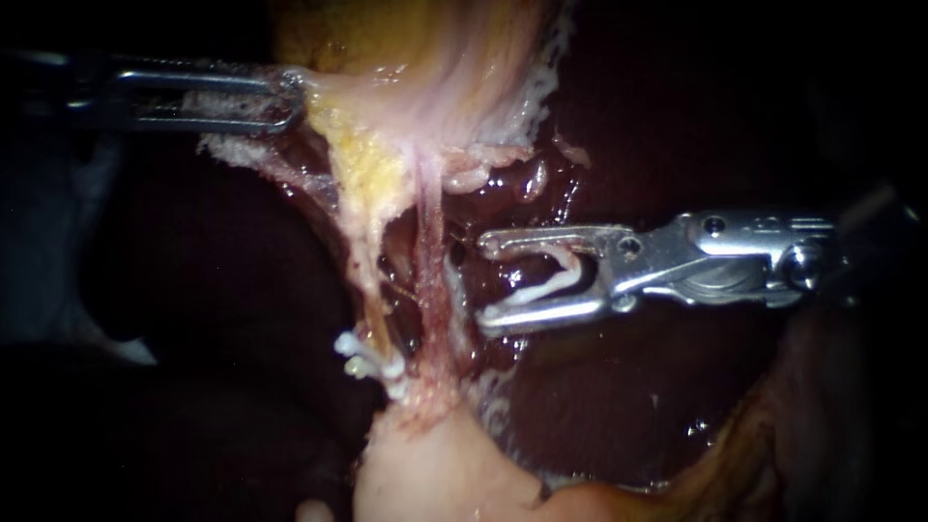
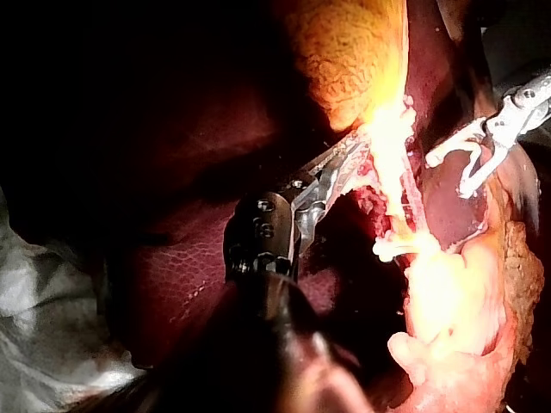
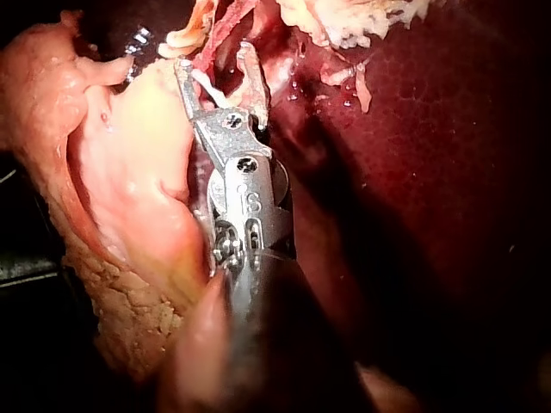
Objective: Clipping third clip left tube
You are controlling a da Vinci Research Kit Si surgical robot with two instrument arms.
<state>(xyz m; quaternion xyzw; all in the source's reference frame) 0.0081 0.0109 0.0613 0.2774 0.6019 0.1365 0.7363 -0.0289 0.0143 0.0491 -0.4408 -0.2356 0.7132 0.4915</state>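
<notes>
Your right instrument (image 1: 483,280) lies level at centre right, its end effector spread wide, both jaws cradling an open white clip (image 1: 556,280) whose mouth points left. The left tube (image 1: 372,256) runs top to bottom at centre, apart from it. At upper left, your left instrument (image 1: 290,97) grips the gallbladder (image 1: 425,58).

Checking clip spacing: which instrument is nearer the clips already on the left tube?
Right. The right instrument, holding a loaded clip, is just beside the placed clips; the left instrument grips pale tissue well above.
</notes>
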